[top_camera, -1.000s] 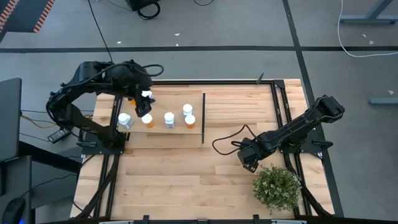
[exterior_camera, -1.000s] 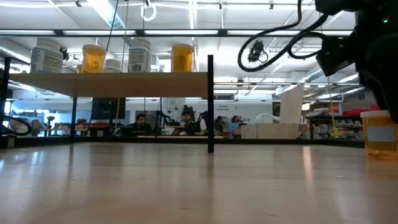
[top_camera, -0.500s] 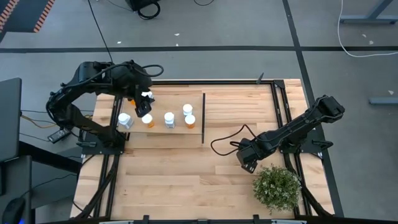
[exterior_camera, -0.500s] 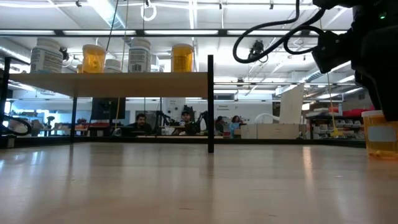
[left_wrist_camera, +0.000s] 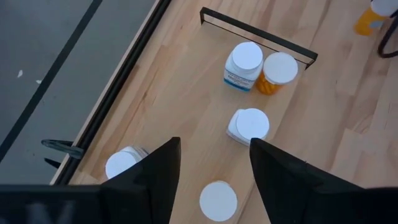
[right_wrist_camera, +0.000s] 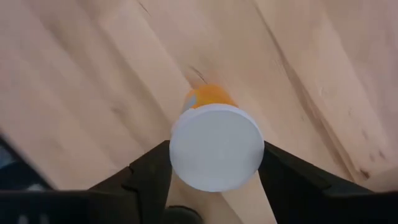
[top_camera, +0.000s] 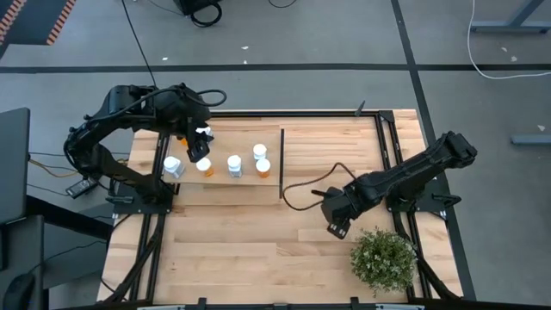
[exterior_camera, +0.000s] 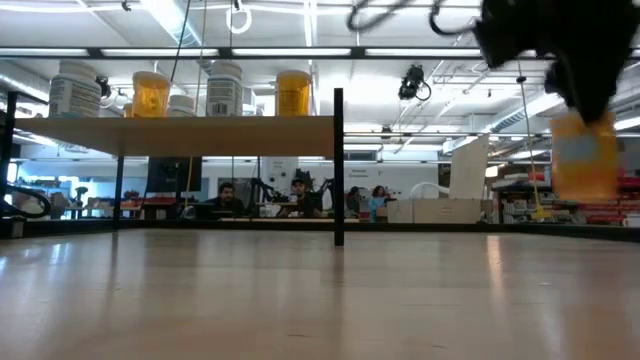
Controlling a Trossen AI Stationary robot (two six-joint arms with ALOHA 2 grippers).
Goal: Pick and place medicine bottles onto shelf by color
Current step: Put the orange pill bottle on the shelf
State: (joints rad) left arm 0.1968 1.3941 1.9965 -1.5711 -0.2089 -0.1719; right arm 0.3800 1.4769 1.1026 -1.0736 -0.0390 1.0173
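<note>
The right gripper [top_camera: 334, 226] hangs over the bare planks of the wooden table [top_camera: 241, 250], just inward of the bushy potted plant [top_camera: 383, 261] at the near right corner. Its two fingers [right_wrist_camera: 149, 171] are closed against the sides of an orange medicine bottle [right_wrist_camera: 216, 146] with a round white cap, seen from the wrist camera with the cap filling the gap between them. From table height the orange bottle [exterior_camera: 585, 155] hangs clear of the tabletop beneath the dark gripper, with open air showing under its base.

Across the table, the left gripper [top_camera: 196, 138] is poised above the far left part of the shelf [top_camera: 245, 185], its fingers [left_wrist_camera: 155, 171] spread apart with nothing between them. Below it, seven bottles stand on the light-wood panel, among them a white bottle [top_camera: 173, 166] at the left end, an orange bottle [top_camera: 204, 164] just beside it, a white bottle [top_camera: 234, 164] in the middle, and a white-bodied bottle [top_camera: 259, 151] with an orange one [top_camera: 263, 167] touching it, near the thin black divider [top_camera: 281, 162].

From the low camera the raised shelf [exterior_camera: 180, 133] carries the bottles in a row, alternating pale and orange. People sit at desks [exterior_camera: 290, 195] in the room far behind the table.
</note>
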